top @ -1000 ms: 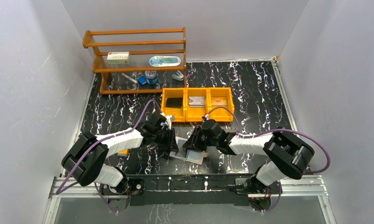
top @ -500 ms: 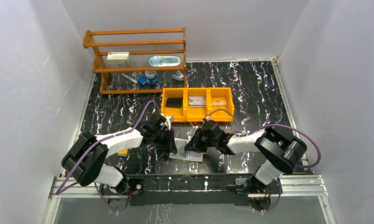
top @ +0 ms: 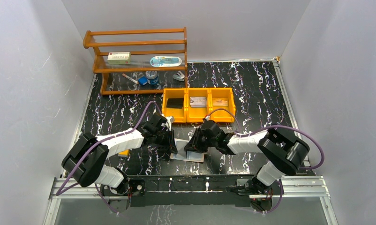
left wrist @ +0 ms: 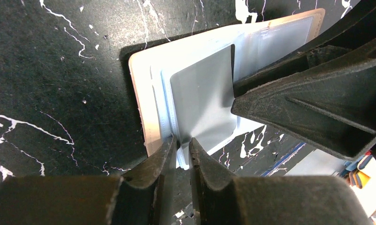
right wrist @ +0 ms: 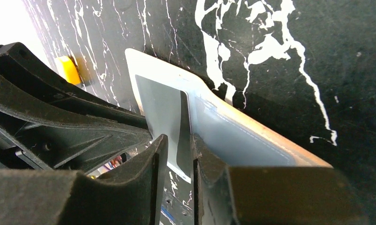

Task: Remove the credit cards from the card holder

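Note:
The tan card holder [top: 188, 155] lies spread open on the black table between my two grippers. In the left wrist view its clear sleeves [left wrist: 163, 108] show a grey credit card [left wrist: 202, 101] inside. My left gripper [left wrist: 182, 143] is shut on the near edge of the card holder's sleeve. My right gripper [right wrist: 179, 140] straddles the raised edge of the grey credit card [right wrist: 160, 105], its jaws a narrow gap apart with a dark slit beside the card. The holder's tan rim [right wrist: 289, 147] runs off to the right.
An orange three-compartment tray [top: 198, 112] stands just behind the grippers with a black card [top: 175, 102], a grey one [top: 198, 101] and a brownish one [top: 220, 101]. A wooden rack [top: 137, 58] with small items stands at the back left.
My right gripper has stayed over the holder. The left jaws have narrowed on the sleeve edge. The holder has shifted slightly left.

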Robot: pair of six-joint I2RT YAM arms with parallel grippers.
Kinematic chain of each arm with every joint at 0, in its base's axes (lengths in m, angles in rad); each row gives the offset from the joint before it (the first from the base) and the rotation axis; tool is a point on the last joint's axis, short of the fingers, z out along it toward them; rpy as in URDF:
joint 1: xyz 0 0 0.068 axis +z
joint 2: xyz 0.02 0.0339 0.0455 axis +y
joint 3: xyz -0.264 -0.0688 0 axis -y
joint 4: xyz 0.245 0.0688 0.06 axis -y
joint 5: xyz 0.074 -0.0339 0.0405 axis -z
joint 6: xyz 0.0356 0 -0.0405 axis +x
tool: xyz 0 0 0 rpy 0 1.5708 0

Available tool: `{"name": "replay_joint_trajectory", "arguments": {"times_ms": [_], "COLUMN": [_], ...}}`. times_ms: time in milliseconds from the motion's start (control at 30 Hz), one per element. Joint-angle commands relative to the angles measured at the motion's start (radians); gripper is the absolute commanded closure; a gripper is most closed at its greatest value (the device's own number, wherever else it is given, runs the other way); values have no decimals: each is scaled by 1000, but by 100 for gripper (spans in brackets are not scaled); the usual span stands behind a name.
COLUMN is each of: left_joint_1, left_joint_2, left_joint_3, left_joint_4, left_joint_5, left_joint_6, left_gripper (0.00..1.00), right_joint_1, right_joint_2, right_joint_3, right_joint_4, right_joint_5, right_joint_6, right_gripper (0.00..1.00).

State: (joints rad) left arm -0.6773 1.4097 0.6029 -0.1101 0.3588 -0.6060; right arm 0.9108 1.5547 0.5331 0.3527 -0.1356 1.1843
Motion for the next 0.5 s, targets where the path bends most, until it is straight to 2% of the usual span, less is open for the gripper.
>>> {"name": "replay_joint_trajectory", "arguments": {"times_ms": [0, 233, 467], "left_joint_1": [-19, -21, -21], "left_joint_2": [23, 0, 24], "left_joint_3": [-24, -32, -30], "left_joint_4": [-46, -53, -53], "left_joint_5": [-25, -55, -44], "left_joint_6": [-4, -24, -21], "left_gripper": [85, 88, 90], "right_joint_1": [34, 68, 79], "right_joint_2": [-5, -41, -66], "right_joint_3": [30, 41, 2], "right_joint_4": [-144, -218, -170], "right_joint_5": [83, 177, 186], "right_joint_6": [-59, -45, -30], "right_gripper": [66, 66, 70]}}
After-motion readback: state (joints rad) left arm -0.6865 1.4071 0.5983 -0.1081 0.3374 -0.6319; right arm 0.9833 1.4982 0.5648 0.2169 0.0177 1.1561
